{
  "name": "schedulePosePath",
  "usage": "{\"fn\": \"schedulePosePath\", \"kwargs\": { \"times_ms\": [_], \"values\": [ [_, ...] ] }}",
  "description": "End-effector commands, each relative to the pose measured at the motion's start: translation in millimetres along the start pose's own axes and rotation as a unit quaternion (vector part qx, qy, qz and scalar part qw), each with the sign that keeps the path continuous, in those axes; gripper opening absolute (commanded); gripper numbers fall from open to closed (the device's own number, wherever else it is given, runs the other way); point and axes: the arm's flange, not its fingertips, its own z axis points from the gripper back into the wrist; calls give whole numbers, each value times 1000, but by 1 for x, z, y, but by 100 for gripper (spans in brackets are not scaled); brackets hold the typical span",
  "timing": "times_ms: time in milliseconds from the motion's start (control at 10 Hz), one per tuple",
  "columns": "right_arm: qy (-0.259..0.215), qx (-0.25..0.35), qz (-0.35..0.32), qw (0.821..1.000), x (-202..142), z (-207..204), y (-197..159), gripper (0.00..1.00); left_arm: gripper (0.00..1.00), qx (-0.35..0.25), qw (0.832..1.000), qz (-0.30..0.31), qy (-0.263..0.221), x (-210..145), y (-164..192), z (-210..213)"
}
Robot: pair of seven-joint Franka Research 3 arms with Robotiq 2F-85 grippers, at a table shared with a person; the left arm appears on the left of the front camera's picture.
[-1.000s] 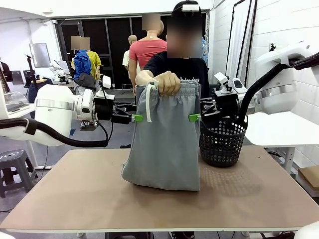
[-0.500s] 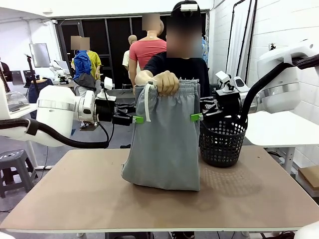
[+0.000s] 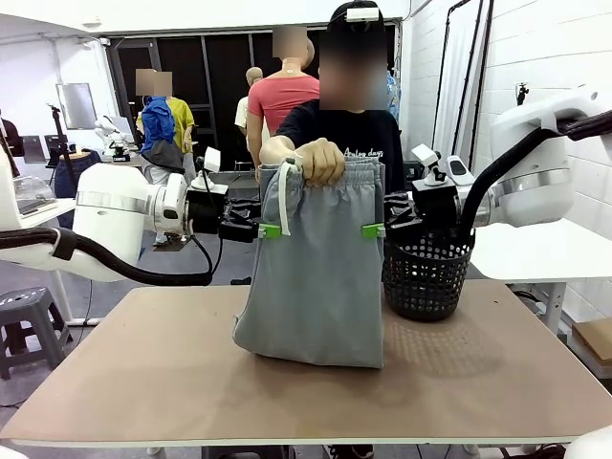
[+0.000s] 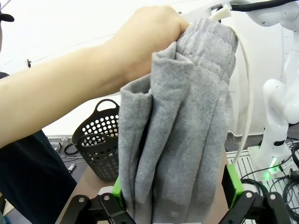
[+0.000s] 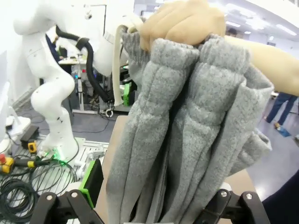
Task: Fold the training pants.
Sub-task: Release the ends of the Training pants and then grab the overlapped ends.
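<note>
Beside the training pants (image 3: 311,277), which a person's hand (image 3: 322,160) holds up by the waistband with the lower end resting on the table (image 3: 143,382), both grippers have edged closer over the last second. The left gripper (image 3: 270,230) is at the pants' left edge and the right gripper (image 3: 373,229) at their right edge. Each stands wide open with cloth between its fingers, gripping nothing yet. Closing on the edges looks like the next move.

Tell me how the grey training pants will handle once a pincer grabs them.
Probably floppy: the training pants hang in deep vertical folds from the person's hand, and their lower end slumps on the table. Likely light, since that hand alone holds them up. The fuzzy knit surface seems unlikely to slip.
</note>
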Motion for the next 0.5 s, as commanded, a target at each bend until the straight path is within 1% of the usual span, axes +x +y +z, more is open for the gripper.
{"fn": "schedulePosePath", "kwargs": {
  "times_ms": [0, 200, 400],
  "values": [
    [-25, -26, 3, 999, -4, -16, 1, 100, 100, -12, 1000, 18, -10, 6, -1, -8],
    [-30, -21, 5, 999, -2, -25, 1, 100, 100, -17, 999, 37, -10, 10, -5, -15],
    [-36, -22, 7, 999, 0, -28, -3, 100, 100, -4, 998, 58, -15, 12, -5, -19]
  ]
}}
